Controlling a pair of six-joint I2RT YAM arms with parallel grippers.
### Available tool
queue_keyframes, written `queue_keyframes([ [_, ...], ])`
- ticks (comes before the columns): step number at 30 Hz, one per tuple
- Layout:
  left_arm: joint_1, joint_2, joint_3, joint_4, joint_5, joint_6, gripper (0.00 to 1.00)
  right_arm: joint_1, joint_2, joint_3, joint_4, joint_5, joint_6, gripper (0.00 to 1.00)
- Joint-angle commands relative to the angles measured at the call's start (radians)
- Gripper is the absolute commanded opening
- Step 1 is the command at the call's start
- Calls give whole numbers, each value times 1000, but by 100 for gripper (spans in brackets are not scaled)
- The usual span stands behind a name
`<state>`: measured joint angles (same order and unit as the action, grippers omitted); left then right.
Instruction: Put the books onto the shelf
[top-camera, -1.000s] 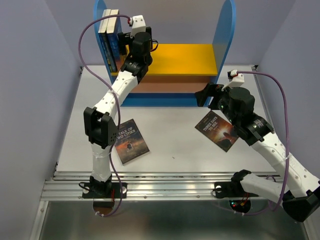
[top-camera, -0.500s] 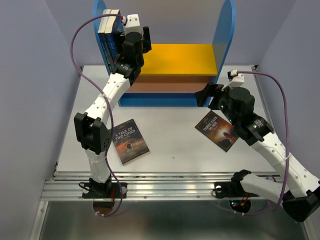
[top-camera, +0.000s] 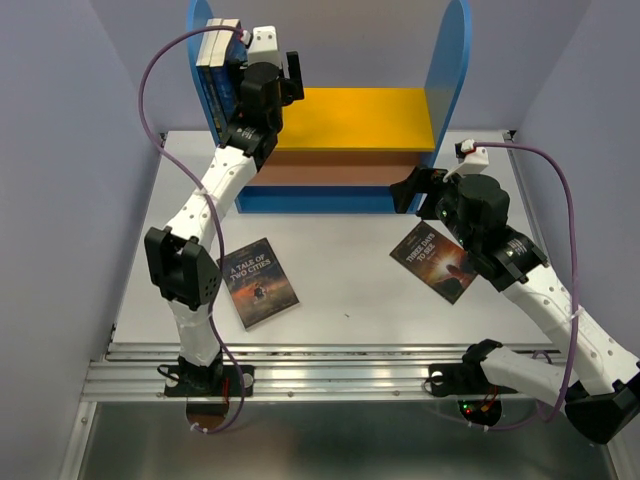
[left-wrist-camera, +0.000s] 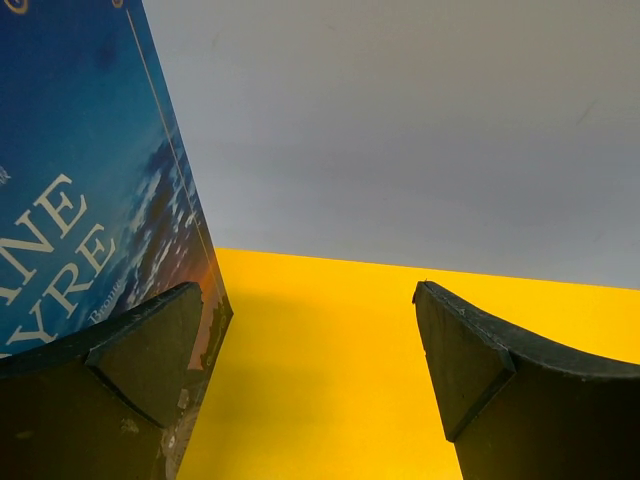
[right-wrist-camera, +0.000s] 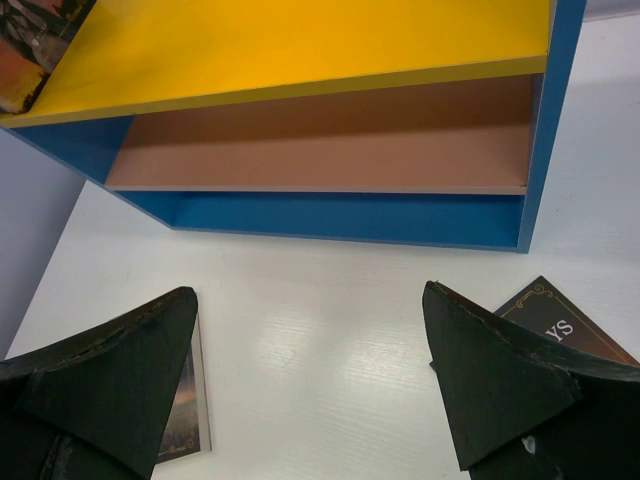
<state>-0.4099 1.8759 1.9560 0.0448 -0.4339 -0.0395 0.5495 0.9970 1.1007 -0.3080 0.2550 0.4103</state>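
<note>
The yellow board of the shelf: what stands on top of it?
Upright books at its left end, at least two. The left arm covers the board beside them.

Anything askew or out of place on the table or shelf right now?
Nothing damaged or spilled. The Tale of Two Cities book and a second book lie flat and skewed on the table, unshelved; the upright pair on the shelf looks tidy.

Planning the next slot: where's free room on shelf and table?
Free: yellow board from left gripper to right panel; whole brown board; table between left flat book and right flat book. Crowded: yellow board's left end, standing books beside the gripper.
</note>
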Motion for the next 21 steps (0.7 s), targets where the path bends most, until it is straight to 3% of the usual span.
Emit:
queue_keyframes([
  [1, 34, -106, -5, 69, 6, -28, 99, -3, -12, 22, 18, 15, -13, 100],
  [21, 10, -213, -46, 79, 219, -28, 99, -3, -6, 25, 17, 1, -19, 100],
])
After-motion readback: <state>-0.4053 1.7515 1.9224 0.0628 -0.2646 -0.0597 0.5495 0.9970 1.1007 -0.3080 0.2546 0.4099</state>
